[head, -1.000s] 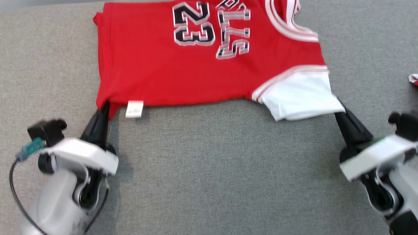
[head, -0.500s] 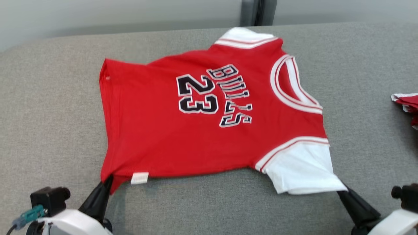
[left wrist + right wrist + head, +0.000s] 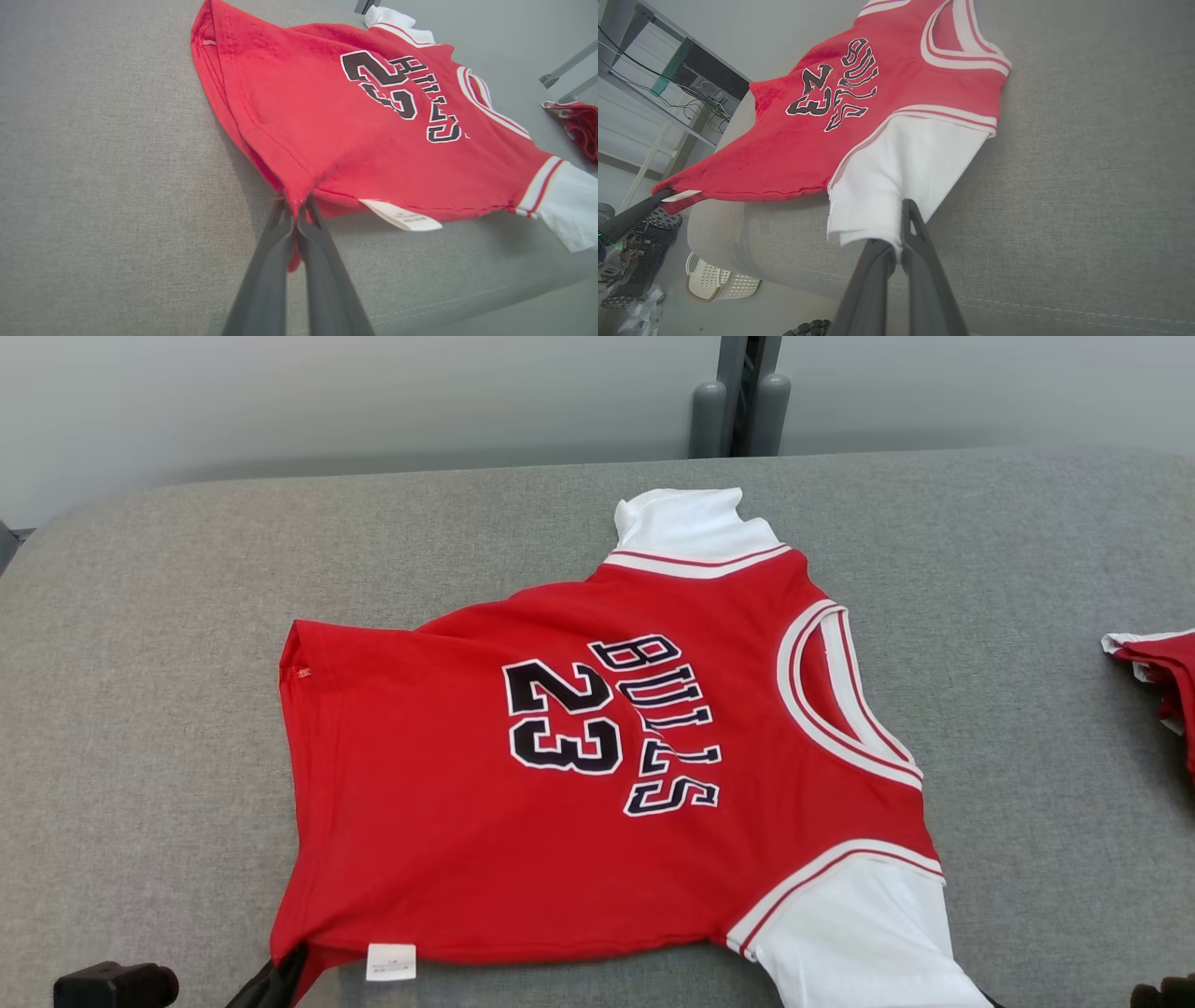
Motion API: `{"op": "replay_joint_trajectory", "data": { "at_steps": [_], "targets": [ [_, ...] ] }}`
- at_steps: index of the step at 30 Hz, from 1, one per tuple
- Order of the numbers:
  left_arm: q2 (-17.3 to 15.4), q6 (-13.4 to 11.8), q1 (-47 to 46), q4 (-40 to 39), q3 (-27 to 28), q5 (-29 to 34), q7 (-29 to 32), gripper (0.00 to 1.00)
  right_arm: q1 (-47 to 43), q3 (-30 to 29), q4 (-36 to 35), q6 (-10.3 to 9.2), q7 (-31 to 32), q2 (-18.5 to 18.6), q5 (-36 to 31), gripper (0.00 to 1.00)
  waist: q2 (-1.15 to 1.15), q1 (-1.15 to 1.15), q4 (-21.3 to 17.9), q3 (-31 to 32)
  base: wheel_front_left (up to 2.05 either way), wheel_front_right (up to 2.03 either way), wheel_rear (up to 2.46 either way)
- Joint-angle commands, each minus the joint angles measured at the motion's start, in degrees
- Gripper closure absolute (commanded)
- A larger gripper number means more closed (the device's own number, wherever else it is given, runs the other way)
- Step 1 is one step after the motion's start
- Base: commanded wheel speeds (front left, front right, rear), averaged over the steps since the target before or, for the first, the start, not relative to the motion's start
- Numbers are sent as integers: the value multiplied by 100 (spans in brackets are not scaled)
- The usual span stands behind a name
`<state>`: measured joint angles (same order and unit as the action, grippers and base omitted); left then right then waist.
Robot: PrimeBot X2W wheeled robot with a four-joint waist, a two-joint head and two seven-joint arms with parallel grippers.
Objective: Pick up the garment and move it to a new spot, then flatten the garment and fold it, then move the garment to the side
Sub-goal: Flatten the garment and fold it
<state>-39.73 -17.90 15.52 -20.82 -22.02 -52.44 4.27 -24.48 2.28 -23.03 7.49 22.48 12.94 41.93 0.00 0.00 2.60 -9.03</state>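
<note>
Head view: the garment [image 3: 579, 803] is seen spread print-up on the grey desk [image 3: 140, 709], its near hem corner pinched by the left tool [image 3: 285, 975]. Left wrist view: the left tool [image 3: 295, 208] is clenched on the red hem corner, beside the white label [image 3: 402, 219]. Right wrist view: the right tool [image 3: 899, 228] is clamped on the white sleeve [image 3: 901, 172], near the desk's edge
</note>
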Motion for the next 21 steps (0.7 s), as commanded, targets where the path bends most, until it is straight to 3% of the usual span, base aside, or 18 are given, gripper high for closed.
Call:
{"op": "replay_joint_trajectory", "data": {
  "at_steps": [1,8,14,21],
  "targets": [
    [-69,-75,110,-112,34,-35,58,100,-136,-138,-166,-1,222,-121,-108,100,0,0,12,8,0,0,0],
    [-111,-109,144,-326,51,-139,185,100,122,-361,-523,-1,922,-245,-187,100,0,0,76,-131,0,0,0],
    [-85,63,-294,-264,110,-228,254,100,1226,-428,-417,-1,1376,98,116,100,0,0,189,-505,0,0,0],
    [-31,329,-883,-41,214,-333,310,100,2739,-385,204,-1,1755,463,473,100,0,0,281,-1008,0,0,0]
  ]
}}
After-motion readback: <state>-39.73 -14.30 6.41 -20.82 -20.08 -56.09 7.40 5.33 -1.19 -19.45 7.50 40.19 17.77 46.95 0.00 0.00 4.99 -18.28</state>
